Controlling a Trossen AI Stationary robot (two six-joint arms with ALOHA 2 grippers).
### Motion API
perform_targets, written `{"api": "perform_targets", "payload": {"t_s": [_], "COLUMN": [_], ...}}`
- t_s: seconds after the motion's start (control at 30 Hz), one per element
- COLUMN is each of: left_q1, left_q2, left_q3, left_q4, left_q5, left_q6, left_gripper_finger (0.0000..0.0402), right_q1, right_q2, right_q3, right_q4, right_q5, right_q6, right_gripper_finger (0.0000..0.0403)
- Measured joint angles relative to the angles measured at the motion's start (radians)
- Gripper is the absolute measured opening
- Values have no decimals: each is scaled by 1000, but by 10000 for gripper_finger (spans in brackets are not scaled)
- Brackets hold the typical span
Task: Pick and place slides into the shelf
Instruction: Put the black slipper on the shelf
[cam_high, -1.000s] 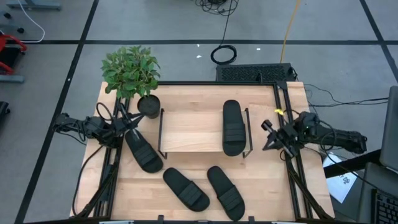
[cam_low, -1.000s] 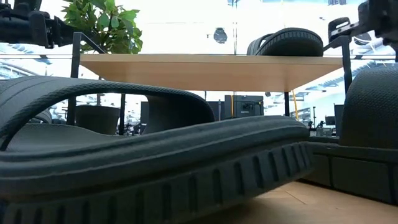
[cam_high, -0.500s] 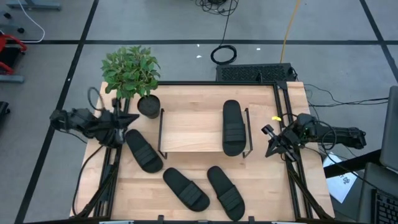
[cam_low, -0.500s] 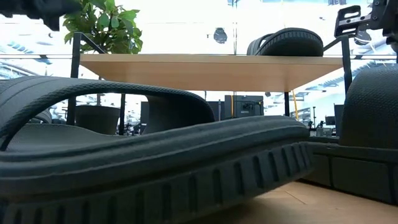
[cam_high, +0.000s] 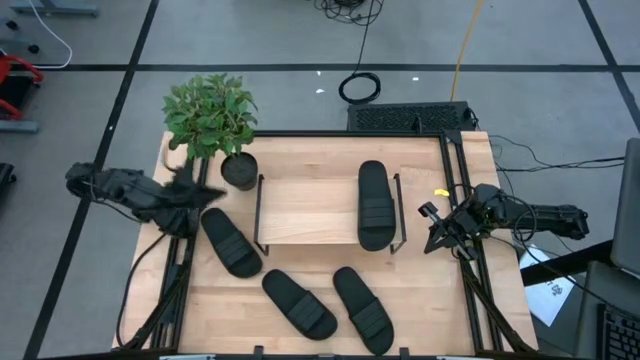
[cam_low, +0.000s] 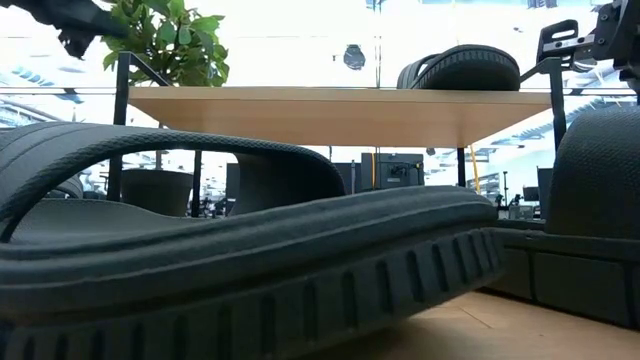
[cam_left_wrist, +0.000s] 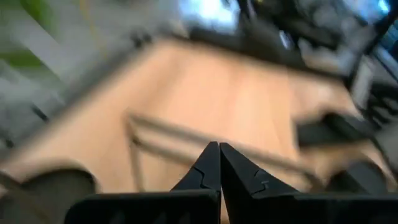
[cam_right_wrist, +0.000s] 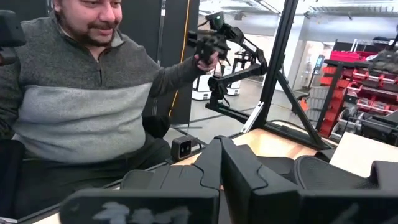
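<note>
One black slide (cam_high: 372, 205) lies on the shelf's light top board (cam_high: 310, 210), at its right end; it also shows in the low view (cam_low: 465, 68). A second slide (cam_high: 231, 241) lies on the table left of the shelf. Two more slides (cam_high: 298, 303) (cam_high: 362, 309) lie in front of the shelf, and one of them fills the low view (cam_low: 250, 250). My left gripper (cam_high: 210, 191) is shut and empty, raised beyond the left slide's far end, next to the plant pot. My right gripper (cam_high: 431, 240) is shut and empty, right of the shelf.
A potted green plant (cam_high: 212, 120) stands at the table's far left corner, close to my left gripper. The shelf's black wire side frames (cam_high: 260, 215) (cam_high: 399, 212) stand up at both ends. A person in a grey sweater (cam_right_wrist: 81, 106) sits by the table.
My left gripper has turned, staying near the left slide's far end at about the same height. The slide stays flat where it was. My right gripper has shifted a little toward the table's near edge.
</note>
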Motion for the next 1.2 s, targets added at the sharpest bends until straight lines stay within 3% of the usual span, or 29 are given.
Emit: {"api": "perform_targets", "payload": {"t_s": [0.07,0.27,0.57,0.73,0.9,1.07,1.2], "left_q1": [0,0,0,0,-4,-20,-26], "left_q2": [43,163,274,309,319,319,319], "left_q3": [0,0,0,-31,-113,-204,-219], "left_q4": [-68,-220,-344,-350,-214,-74,-58], "left_q5": [73,147,260,313,404,481,490], "left_q6": [-116,-439,-735,-767,-734,-707,-697], "left_gripper_finger": [0,0,1,2,20,76,143], "right_q1": [0,0,0,0,0,0,0], "right_q2": [0,0,0,0,0,0,0], "right_q3": [0,0,0,0,0,0,0], "right_q4": [0,0,0,-1,-9,-18,-25], "right_q5": [0,0,0,0,0,-3,-3], "right_q6": [1,1,2,2,2,2,2], "right_gripper_finger": [0,0,0,0,0,0,0]}}
